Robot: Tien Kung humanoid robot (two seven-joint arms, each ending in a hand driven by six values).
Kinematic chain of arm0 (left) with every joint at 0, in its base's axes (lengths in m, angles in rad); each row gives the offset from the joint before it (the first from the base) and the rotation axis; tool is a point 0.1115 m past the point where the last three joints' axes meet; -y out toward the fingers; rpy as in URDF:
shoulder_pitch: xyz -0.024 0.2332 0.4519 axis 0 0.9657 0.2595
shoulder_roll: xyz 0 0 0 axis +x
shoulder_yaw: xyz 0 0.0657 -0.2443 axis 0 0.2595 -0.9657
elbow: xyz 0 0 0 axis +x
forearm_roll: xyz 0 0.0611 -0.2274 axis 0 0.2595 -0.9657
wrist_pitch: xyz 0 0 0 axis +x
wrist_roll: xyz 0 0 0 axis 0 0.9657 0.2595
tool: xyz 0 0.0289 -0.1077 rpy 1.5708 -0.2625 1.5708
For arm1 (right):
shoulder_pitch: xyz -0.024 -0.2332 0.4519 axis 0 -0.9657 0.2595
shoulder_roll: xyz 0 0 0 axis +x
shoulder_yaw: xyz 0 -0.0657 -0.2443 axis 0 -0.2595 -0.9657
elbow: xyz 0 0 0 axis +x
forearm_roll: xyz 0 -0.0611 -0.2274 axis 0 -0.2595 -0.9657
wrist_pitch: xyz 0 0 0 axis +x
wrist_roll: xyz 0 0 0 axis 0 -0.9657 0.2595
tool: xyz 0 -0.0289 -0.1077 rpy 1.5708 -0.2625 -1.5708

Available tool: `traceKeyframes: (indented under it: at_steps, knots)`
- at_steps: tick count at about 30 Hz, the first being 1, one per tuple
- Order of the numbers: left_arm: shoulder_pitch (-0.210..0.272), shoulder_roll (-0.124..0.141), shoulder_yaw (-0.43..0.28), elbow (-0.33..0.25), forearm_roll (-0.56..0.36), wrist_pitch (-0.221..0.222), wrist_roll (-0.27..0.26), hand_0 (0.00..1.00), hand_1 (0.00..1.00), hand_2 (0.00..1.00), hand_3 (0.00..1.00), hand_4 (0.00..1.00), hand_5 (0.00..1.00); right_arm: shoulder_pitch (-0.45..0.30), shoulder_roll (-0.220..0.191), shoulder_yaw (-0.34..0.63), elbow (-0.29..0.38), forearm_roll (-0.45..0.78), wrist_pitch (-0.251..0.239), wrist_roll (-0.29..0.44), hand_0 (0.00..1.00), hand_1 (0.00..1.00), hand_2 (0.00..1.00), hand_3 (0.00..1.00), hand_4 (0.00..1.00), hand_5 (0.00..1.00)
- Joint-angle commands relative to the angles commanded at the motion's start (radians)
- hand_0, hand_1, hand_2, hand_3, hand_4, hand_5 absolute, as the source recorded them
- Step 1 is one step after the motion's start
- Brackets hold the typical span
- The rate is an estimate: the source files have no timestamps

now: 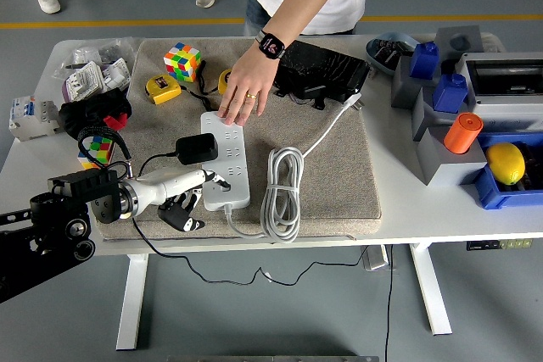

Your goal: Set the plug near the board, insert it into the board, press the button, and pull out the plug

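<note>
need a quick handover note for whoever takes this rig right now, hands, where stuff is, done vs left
Left hand: beside the near left of the power strip, one finger stretched onto its face, others curled, holding nothing.
Right hand: out of view.
Black plug: sits on the strip's left side and looks inserted, its cable trailing left.
Person's hand: resting on the strip's far end, steadying it.
Done: plug brought over and apparently inserted.
Left: whether the button is pressed cannot be told; then pull the plug out.
</note>
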Motion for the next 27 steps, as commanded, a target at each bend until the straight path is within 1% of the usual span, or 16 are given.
traceKeyframes:
  at_steps: [6,10,13,14,17,19,20,22,26,27]
  knots:
    - [0.008,0.023,-0.079,-0.05,-0.001,0.001,-0.002,0.026,0.115,0.199,0.813,0.77,0.002,-0.001,0.001,0.003,0.0,-0.001,0.0,0.0,0.71,0.716,0.727,0.624,0.998,0.612]
    - [0.016,0.03,-0.116,-0.068,-0.013,0.005,-0.011,0.027,0.117,0.201,0.815,0.75,0.002,-0.002,0.003,0.008,0.0,-0.002,0.0,0.0,0.71,0.715,0.727,0.624,0.998,0.613]
    - [0.035,0.032,-0.167,-0.075,-0.02,0.031,-0.058,0.027,0.117,0.201,0.815,0.75,0.002,-0.003,0.005,0.011,-0.001,-0.002,0.0,0.0,0.71,0.715,0.727,0.624,0.998,0.613]
    - [0.043,0.03,-0.185,-0.073,-0.023,0.044,-0.078,0.12,0.189,0.35,0.774,0.845,0.002,-0.003,0.006,0.012,-0.001,-0.002,0.0,0.0,0.711,0.716,0.727,0.625,0.998,0.612]
    - [0.066,0.021,-0.234,-0.054,-0.042,0.075,-0.128,0.12,0.189,0.35,0.774,0.845,0.002,-0.002,0.009,0.011,-0.001,-0.003,0.0,-0.001,0.711,0.716,0.727,0.625,0.998,0.612]
    - [0.081,0.013,-0.265,-0.039,-0.057,0.092,-0.15,0.12,0.189,0.35,0.774,0.845,0.002,-0.002,0.01,0.011,-0.001,-0.003,0.0,-0.001,0.711,0.716,0.727,0.625,0.998,0.612]
    - [0.087,0.009,-0.278,-0.032,-0.06,0.095,-0.157,0.19,0.369,0.493,0.712,0.991,0.18,-0.002,0.011,0.011,-0.001,-0.004,0.0,0.0,0.71,0.715,0.727,0.625,0.998,0.612]
    - [0.106,-0.004,-0.313,-0.014,-0.073,0.101,-0.178,0.19,0.369,0.493,0.712,0.991,0.18,-0.001,0.012,0.009,-0.001,-0.004,0.0,-0.001,0.71,0.715,0.727,0.625,0.998,0.612]
    - [0.121,-0.018,-0.341,0.004,-0.08,0.121,-0.209,0.19,0.369,0.493,0.712,0.991,0.18,0.001,0.013,0.011,-0.001,-0.005,0.001,0.0,0.71,0.715,0.727,0.625,0.998,0.612]
    - [0.124,-0.021,-0.346,0.008,-0.081,0.127,-0.215,0.532,0.654,0.626,0.742,0.998,0.486,0.001,0.014,0.012,-0.001,-0.005,0.0,0.0,0.71,0.715,0.727,0.624,0.998,0.612]
